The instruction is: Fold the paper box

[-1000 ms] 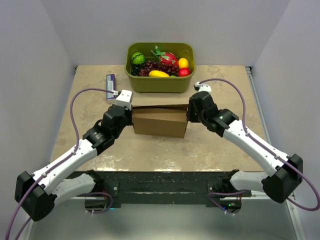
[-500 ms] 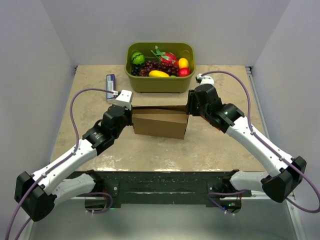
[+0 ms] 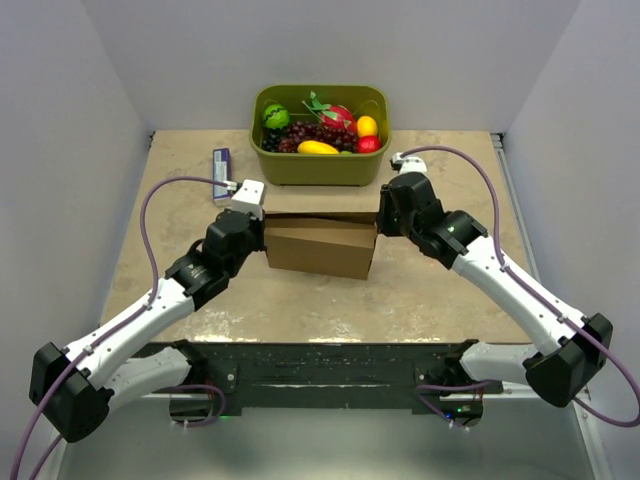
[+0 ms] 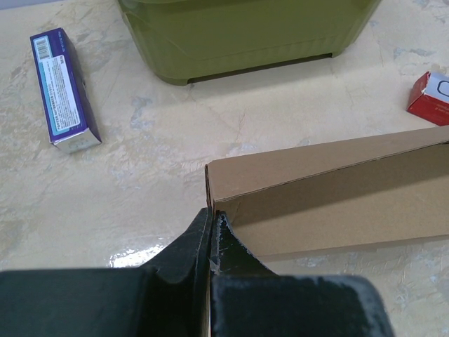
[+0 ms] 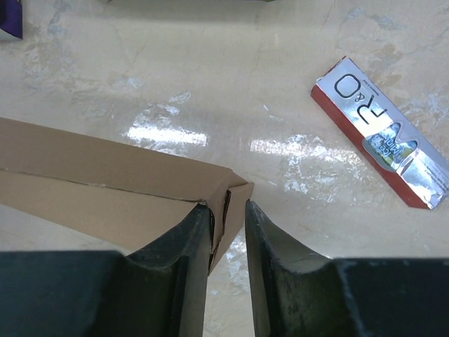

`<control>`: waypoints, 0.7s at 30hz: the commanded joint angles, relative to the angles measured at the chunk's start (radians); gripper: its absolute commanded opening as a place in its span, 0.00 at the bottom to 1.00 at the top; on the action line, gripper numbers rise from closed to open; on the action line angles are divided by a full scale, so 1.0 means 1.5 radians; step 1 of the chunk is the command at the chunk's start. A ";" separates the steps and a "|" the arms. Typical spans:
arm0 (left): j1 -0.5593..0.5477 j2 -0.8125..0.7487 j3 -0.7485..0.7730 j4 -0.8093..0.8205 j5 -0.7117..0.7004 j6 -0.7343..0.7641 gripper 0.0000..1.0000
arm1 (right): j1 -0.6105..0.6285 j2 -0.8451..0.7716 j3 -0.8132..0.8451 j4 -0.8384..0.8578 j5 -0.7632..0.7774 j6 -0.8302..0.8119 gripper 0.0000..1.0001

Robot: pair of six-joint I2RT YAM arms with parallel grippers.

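Paper box [image 3: 318, 248] is set at centre of table [image 3: 420, 290]. Its L end wall is pinched tight by the left gripper [image 4: 210, 226]; its R end is straddled by the right gripper [image 5: 226, 214], jaws apart.

Purple carton [image 4: 63, 88], left wrist view: a black-on-white barcode [image 4: 44, 48] is printed at the far end of its upper face. A pale blue panel of fine print is carried below it, and none of that print can be read. In the top view the same carton [image 3: 221, 160] is too small for any lettering to be made out.

Red-and-silver carton [image 5: 382, 133], right wrist view: the large dark letters "O" and "R" are shown on the silver face, with a small sign like an ampersand between them. The smaller lettering further along is illegible.

Red carton [image 4: 429, 98], left wrist view: part of one dark rounded letter, "C" or "O", is seen on a white panel, cut off by the frame edge.
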 commanded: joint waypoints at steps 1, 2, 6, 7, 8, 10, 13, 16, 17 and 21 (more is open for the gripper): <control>-0.001 0.015 -0.001 -0.067 0.014 0.010 0.00 | -0.002 0.007 -0.006 0.026 -0.005 -0.022 0.20; -0.001 0.015 -0.002 -0.067 0.014 0.009 0.00 | -0.002 0.008 -0.007 0.027 -0.005 -0.023 0.10; -0.001 0.016 -0.006 -0.067 0.015 0.001 0.00 | -0.001 -0.005 -0.026 0.023 -0.012 -0.024 0.00; -0.002 0.016 -0.008 -0.067 0.017 -0.001 0.00 | -0.001 -0.013 -0.039 0.020 -0.016 -0.022 0.00; -0.001 0.018 -0.010 -0.067 0.018 -0.004 0.00 | -0.001 -0.017 -0.046 0.018 -0.023 -0.019 0.00; -0.001 0.019 -0.015 -0.066 0.023 -0.010 0.00 | 0.001 -0.025 -0.069 0.010 -0.026 -0.007 0.00; -0.001 0.018 -0.021 -0.063 0.028 -0.016 0.00 | 0.008 -0.029 -0.097 -0.007 -0.027 0.007 0.00; -0.001 0.015 -0.025 -0.064 0.028 -0.020 0.00 | 0.018 -0.044 -0.118 -0.030 -0.005 0.023 0.00; -0.001 0.015 -0.025 -0.065 0.028 -0.022 0.00 | 0.017 -0.049 -0.124 -0.039 0.000 0.031 0.00; -0.002 0.013 -0.025 -0.066 0.028 -0.022 0.00 | 0.021 -0.064 -0.135 -0.072 0.037 0.038 0.00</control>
